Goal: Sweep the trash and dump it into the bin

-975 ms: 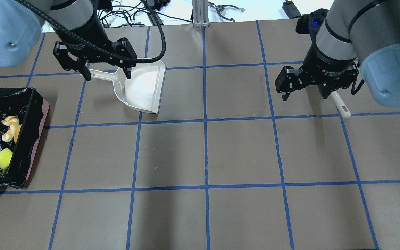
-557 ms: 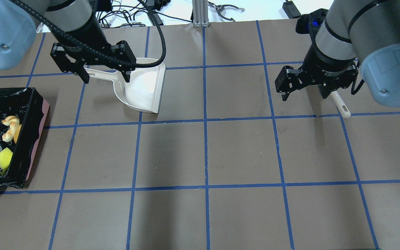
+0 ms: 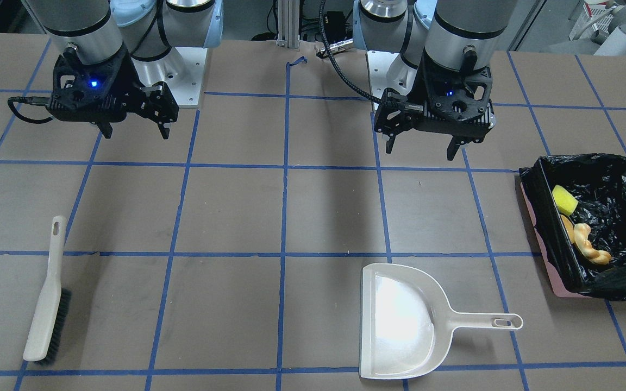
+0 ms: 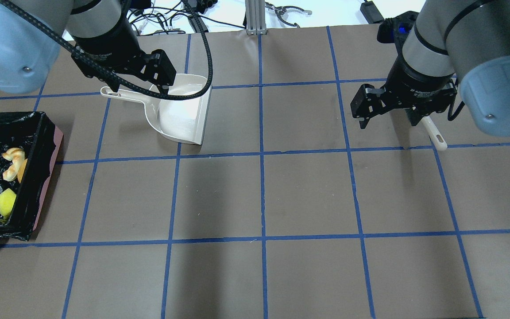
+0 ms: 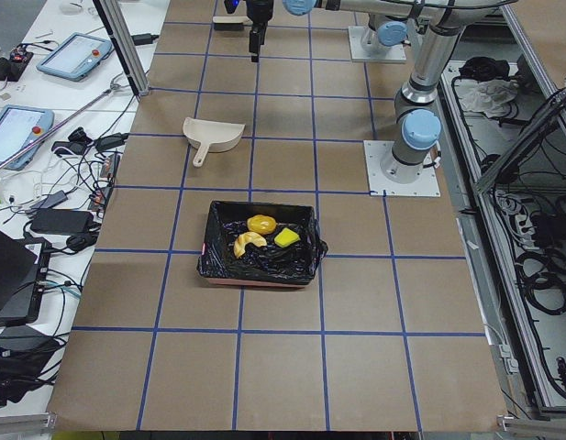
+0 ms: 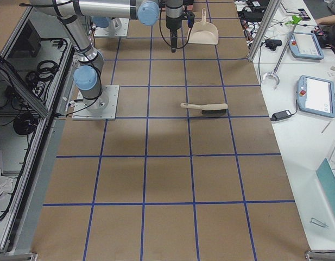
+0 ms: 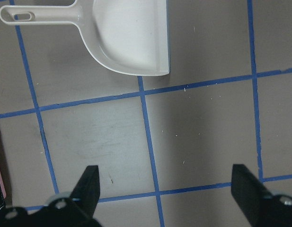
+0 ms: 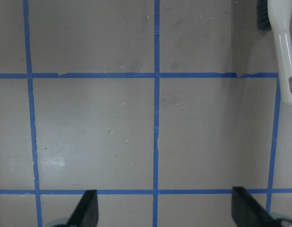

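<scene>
The bin (image 3: pixel 542 255), a pink box lined with a black bag, holds the trash: a yellow wedge (image 3: pixel 564 199), a brown-yellow lump (image 3: pixel 567 228) and a pale crescent (image 3: pixel 590 247). In the overhead view the bin (image 4: pixel 44 177) sits at the left edge with the wedge (image 4: pixel 5 201) and crescent (image 4: pixel 12 164) inside. My left gripper (image 3: pixel 421 149) hangs open and empty above the table, on the robot's side of the beige dustpan (image 3: pixel 400 320). My right gripper (image 3: pixel 136 130) is open and empty too, well clear of the brush (image 3: pixel 47 304).
The dustpan (image 4: pixel 184 115) lies flat with its handle toward the bin. The brush handle (image 4: pixel 434 133) pokes out under the right arm. Blue tape lines grid the brown table (image 4: pixel 264 195). Cables and tablets lie beyond the far edge.
My left gripper has turned a little, and the dustpan handle now shows in full. The dustpan, the brush and the right arm have not moved.
</scene>
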You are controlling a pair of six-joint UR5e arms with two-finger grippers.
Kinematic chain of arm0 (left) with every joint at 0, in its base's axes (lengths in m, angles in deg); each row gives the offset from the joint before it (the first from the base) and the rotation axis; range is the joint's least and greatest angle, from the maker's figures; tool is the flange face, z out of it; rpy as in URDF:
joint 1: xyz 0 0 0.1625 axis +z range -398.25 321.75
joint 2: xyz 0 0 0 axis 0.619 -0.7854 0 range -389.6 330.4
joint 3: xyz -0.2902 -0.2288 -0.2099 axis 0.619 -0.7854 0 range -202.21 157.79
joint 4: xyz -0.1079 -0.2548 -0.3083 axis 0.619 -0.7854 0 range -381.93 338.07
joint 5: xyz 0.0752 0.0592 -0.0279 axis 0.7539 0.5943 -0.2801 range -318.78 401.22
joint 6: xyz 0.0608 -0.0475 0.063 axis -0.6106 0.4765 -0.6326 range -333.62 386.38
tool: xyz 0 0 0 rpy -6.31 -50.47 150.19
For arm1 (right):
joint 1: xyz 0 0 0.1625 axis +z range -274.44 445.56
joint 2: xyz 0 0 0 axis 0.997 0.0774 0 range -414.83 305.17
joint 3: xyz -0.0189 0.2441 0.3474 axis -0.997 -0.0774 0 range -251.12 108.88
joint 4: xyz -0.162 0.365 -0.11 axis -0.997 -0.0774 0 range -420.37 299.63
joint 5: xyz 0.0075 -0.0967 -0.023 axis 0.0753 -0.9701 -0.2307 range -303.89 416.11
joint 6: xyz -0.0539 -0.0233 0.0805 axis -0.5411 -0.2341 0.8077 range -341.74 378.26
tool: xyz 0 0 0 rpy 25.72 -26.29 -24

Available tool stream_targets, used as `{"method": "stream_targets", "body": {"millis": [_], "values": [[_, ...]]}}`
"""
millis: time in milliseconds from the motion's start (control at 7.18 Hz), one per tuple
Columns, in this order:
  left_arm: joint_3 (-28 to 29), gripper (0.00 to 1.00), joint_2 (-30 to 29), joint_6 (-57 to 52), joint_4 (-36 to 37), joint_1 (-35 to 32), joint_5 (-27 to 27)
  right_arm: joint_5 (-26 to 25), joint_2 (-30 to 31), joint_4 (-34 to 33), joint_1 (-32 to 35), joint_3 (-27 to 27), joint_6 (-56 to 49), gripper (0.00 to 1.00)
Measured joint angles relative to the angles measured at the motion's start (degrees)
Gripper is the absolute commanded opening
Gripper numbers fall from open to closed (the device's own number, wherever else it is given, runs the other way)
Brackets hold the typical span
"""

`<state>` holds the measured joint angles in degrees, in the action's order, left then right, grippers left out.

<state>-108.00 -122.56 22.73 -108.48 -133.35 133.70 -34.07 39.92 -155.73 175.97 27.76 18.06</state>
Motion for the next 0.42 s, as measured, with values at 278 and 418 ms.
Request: {"method": "stream_targets", "body": {"millis": [278, 418], "values": [[-1.2, 1.0, 0.6, -0.1, 0.4, 0.0, -0.1, 0.0, 0.0, 0.0, 0.0, 0.0, 0.0, 1.0], [-2.1, 1.0, 1.0, -0.2, 0.6, 0.0, -0.1, -0.1, 0.0, 0.0, 0.0, 0.0, 0.0, 1.0]]}}
